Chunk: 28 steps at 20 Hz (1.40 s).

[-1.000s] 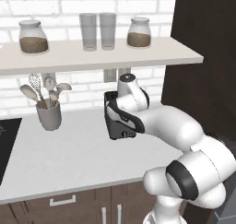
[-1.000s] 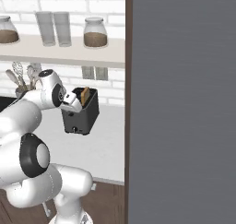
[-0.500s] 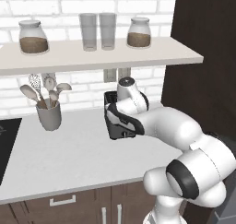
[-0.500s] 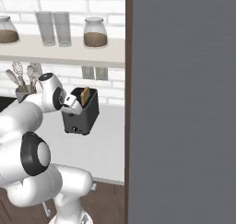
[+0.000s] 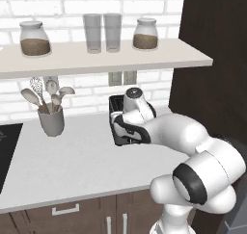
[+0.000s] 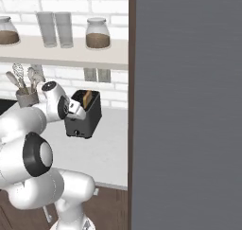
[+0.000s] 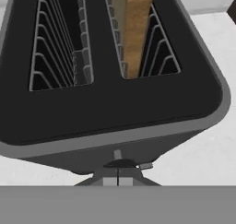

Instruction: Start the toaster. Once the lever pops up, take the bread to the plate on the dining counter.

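The dark grey toaster [image 5: 115, 105] [image 6: 87, 119] stands on the white worktop against the brick wall. A golden-tan bread [image 6: 87, 98] slice stands upright in one slot and pokes above the top. In the hand view it is in the right slot [image 7: 138, 29], and the left slot is empty. My gripper [image 7: 118, 168] hangs over the toaster's [image 7: 115, 117] narrow front end with its fingertips pressed together, shut, right by a small pale lever. The plate and the dining counter are out of view.
A grey utensil cup [image 5: 50, 121] [image 6: 26, 97] stands left of the toaster. Above it a shelf [image 5: 96, 60] carries jars and glasses. A tall dark cabinet [image 5: 217, 59] [image 6: 189, 106] closes off the right side. A black cooktop [image 5: 7, 146] lies at the far left.
My hand has sunk a little at the toaster's front end. The bread stands at the same height in its slot.
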Tool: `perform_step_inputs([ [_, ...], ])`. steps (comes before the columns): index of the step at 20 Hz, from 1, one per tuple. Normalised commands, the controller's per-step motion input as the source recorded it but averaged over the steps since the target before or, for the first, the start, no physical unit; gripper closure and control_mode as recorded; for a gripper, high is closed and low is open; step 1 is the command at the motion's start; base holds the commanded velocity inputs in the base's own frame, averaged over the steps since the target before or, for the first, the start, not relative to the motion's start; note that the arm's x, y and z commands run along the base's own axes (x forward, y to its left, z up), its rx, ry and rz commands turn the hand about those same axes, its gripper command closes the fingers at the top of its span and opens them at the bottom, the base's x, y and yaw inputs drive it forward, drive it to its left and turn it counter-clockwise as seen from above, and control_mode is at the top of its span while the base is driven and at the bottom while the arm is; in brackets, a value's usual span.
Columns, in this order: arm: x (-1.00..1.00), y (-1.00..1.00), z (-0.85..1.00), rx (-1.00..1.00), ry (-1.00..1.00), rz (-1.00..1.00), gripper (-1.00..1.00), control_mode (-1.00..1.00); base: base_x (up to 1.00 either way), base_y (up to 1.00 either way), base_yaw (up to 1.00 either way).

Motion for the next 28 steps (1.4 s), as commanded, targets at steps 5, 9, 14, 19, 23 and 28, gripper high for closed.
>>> perform_step_inputs([
  [5, 0.25, 0.0, -0.16, 0.0, 0.0, 0.04, 1.0, -1.0, 0.0, 0.0, 0.0],
  [9, 0.32, 0.0, -0.01, 0.0, 0.0, 0.05, 1.0, -1.0, 0.0, 0.0, 0.0],
  [14, 0.03, 0.0, -0.36, 0.0, 0.0, 0.04, 1.0, -1.0, 0.0, 0.0, 0.0],
  [19, 0.0, 0.0, -0.68, 0.0, 0.0, 0.01, 1.0, -1.0, 0.0, 0.0, 0.0],
  [23, -0.01, 0.0, -0.87, 0.0, 0.0, 0.0, 1.0, -1.0, 0.0, 0.0, 0.0],
  [28, -0.22, 0.0, -1.0, 0.0, 0.02, 0.0, 1.0, -1.0, 0.0, 0.0, 0.0],
])
